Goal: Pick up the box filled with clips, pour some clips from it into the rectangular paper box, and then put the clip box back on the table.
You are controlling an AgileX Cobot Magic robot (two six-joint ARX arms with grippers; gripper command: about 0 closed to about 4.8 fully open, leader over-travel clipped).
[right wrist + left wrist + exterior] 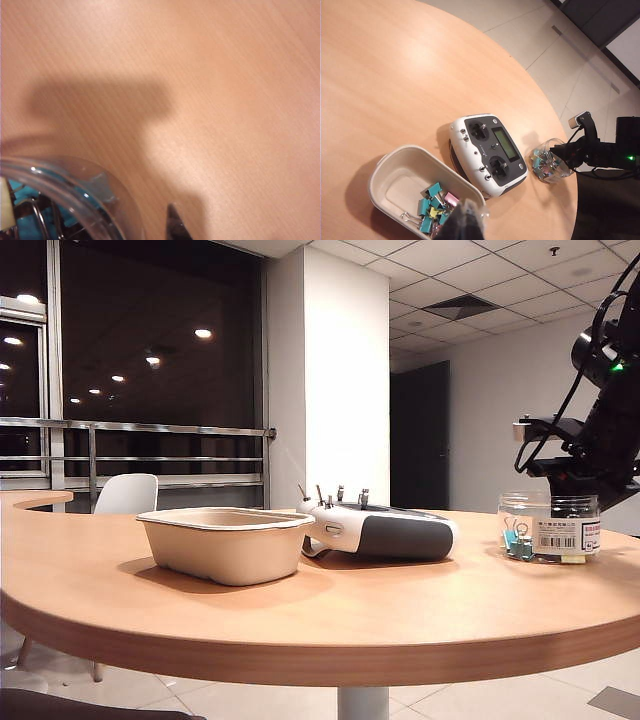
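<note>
The box filled with clips [550, 527] is a clear round jar with a barcode label. It stands upright on the table [400, 610] at the right. My right gripper [578, 478] is down at the jar's far side. In the right wrist view the jar [60, 200] fills one corner, and one dark fingertip [172, 222] stands a little apart from its wall; the other finger is hidden. The rectangular paper box [385, 170] holds several clips [434, 202]. My left gripper [465, 222] hangs shut high over the table, off to the side of that box.
A white-and-grey controller [385, 533] lies between the paper box [225, 545] and the jar. The table's edge runs close behind the jar [549, 161]. A white chair [125, 493] stands beyond the table at the left.
</note>
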